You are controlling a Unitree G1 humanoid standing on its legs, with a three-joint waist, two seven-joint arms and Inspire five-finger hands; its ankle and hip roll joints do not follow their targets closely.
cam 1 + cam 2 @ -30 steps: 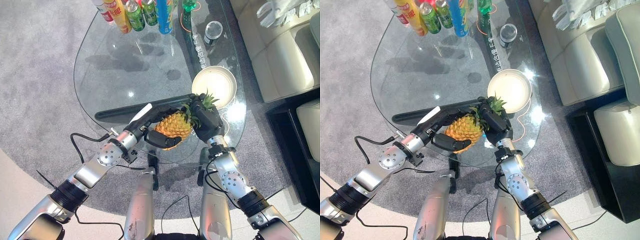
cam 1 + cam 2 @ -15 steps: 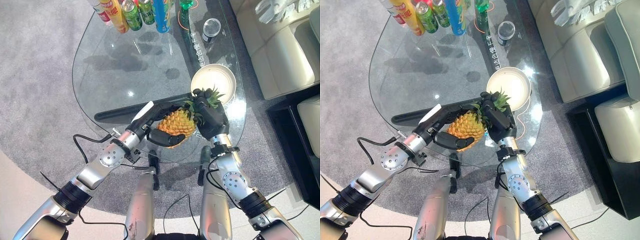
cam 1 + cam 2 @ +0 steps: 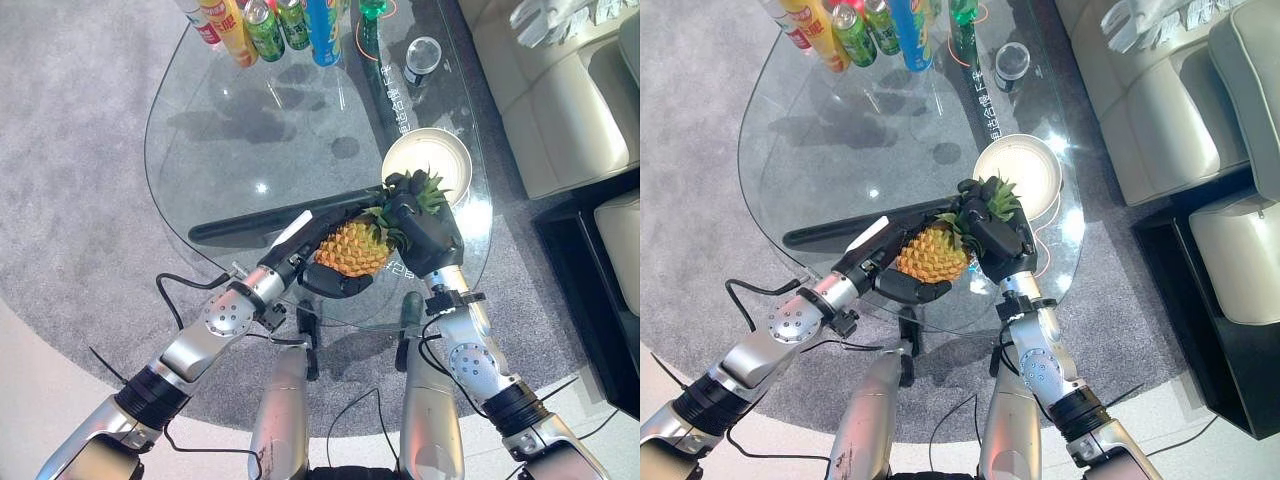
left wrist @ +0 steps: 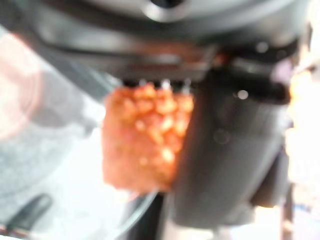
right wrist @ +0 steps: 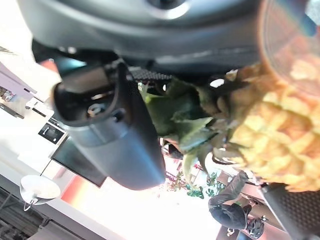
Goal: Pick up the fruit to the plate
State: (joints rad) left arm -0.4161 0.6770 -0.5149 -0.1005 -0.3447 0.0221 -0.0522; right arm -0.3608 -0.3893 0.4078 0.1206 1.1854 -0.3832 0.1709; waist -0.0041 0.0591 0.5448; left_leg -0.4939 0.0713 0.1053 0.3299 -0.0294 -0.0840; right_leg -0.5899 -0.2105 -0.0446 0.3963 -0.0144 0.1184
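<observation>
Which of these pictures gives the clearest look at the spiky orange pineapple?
The left eye view: the orange pineapple shows whole, leaves to base, held between the left hand and right hand. The right eye view matches it. The left wrist view shows a blurred patch of rind; the right wrist view shows leaves and part of the body.

The table [image 3: 250,140] is clear glass, smooth and glossy with bright glints, and the grey carpet [image 3: 70,200] under it looks matt and napped. The pineapple [image 3: 352,247] has a rough, knobbly orange rind and stiff green leaves, while the plate [image 3: 432,165] is smooth, cream and softly shiny.
</observation>
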